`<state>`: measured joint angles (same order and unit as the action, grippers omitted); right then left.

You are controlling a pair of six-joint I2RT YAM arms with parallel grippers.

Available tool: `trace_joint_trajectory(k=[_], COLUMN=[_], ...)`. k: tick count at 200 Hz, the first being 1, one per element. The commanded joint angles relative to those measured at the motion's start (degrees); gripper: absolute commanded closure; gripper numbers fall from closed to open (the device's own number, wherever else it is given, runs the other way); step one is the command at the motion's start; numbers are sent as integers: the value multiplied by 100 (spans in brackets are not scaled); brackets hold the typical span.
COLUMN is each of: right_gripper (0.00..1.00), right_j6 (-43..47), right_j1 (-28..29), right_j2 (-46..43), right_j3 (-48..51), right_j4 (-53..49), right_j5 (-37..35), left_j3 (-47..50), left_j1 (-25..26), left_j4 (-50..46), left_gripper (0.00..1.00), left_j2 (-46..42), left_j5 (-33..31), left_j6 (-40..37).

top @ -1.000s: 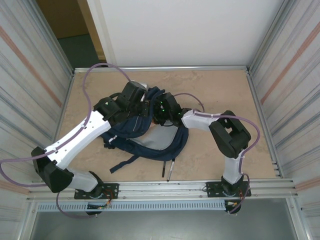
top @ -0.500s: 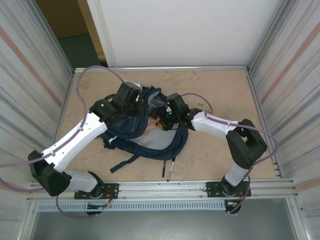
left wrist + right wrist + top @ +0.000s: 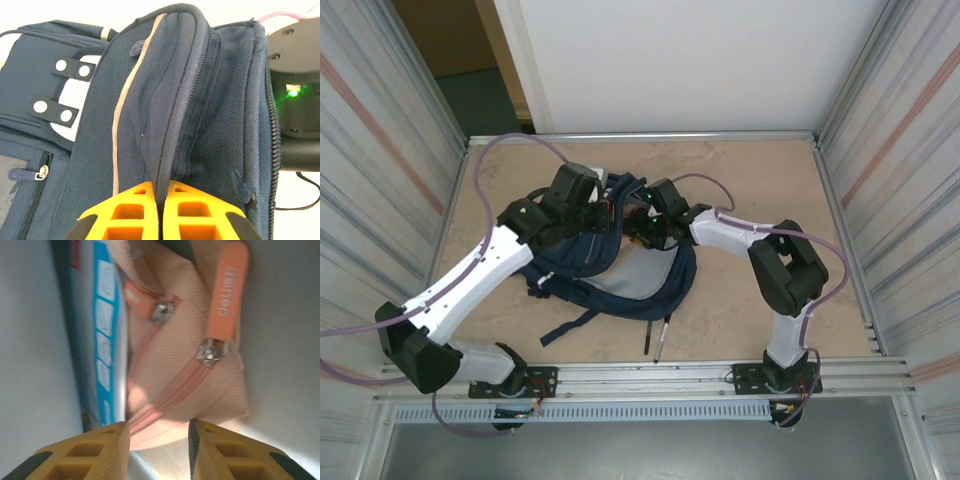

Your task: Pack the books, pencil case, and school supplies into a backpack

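Holding one floppy backpack (image 3: 620,292) mid-tabletop (image 3: 750,180): my left pincer (image 3: 160,192) is clamped tight on its zipper rim.
In its mouth: one limp pencil case (image 3: 185,355), best gripped mid-body, its end between my part-open right pincer (image 3: 159,427), grip unclear; one stiff box (image 3: 102,340). Two slim pens (image 3: 662,340) lie outside.

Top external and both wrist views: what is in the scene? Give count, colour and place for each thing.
backpack: one, navy blue, mid-table between the arms
pens: two, one black and one silver-white, on the table at the backpack's near side
pencil case: one, salmon pink, right in front of the right wrist camera
box: one, blue and white, flat against the pencil case
table: one, tan
left gripper: orange fingers, shut on the backpack's rim
right gripper: orange fingers apart, pencil case end between them, grip unclear
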<state>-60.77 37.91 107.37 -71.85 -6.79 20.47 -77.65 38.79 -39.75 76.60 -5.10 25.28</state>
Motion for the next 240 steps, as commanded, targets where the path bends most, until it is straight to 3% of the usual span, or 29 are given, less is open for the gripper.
trace_joint_trajectory(k=[1, 29, 54, 74, 92, 105, 144, 188, 198, 208, 240], right_gripper=[75, 96, 97, 92, 75, 71, 64, 55, 55, 61, 66], right_j6=[399, 446, 592, 629, 845, 1100, 1571, 1489, 1472, 1485, 1656], right_j1=[-101, -317, -463, -582, -584, -598, -690, -417, -335, -281, -189], right_j2=[237, 712, 905, 1026, 727, 417, -756, -689, -490, -232, 276], right_j3=[-197, -286, -158, -397, -423, -396, 564, 1005, 919, 733, 393], right_j4=[258, 1182, 1795, 1905, 1697, 1311, 798, 744, 892, 1110, 1406], right_j5=[-273, 104, 118, 652, 942, 1062, 734, 395, 464, 668, 224], left_j3=[-233, -134, -148, -43, -30, -32, 110, 274, 293, 348, 532], left_j1=[-52, -58, -64, -64, -68, -82, -143, -152, -152, -152, -152], left_j4=[372, 503, 565, 669, 674, 601, 693, 752, 748, 734, 989], left_gripper=[100, 100, 100, 100, 100, 100, 100, 100, 100, 100, 100], left_j2=[-103, -119, -125, -162, -112, -101, -163, -311, -330, -363, -489], left_j5=[255, 398, 396, 305, 109, -13, -94, 22, 85, 116, 351], left_j6=[-234, -213, -242, -145, -125, -87, 94, 328, 330, 384, 477])
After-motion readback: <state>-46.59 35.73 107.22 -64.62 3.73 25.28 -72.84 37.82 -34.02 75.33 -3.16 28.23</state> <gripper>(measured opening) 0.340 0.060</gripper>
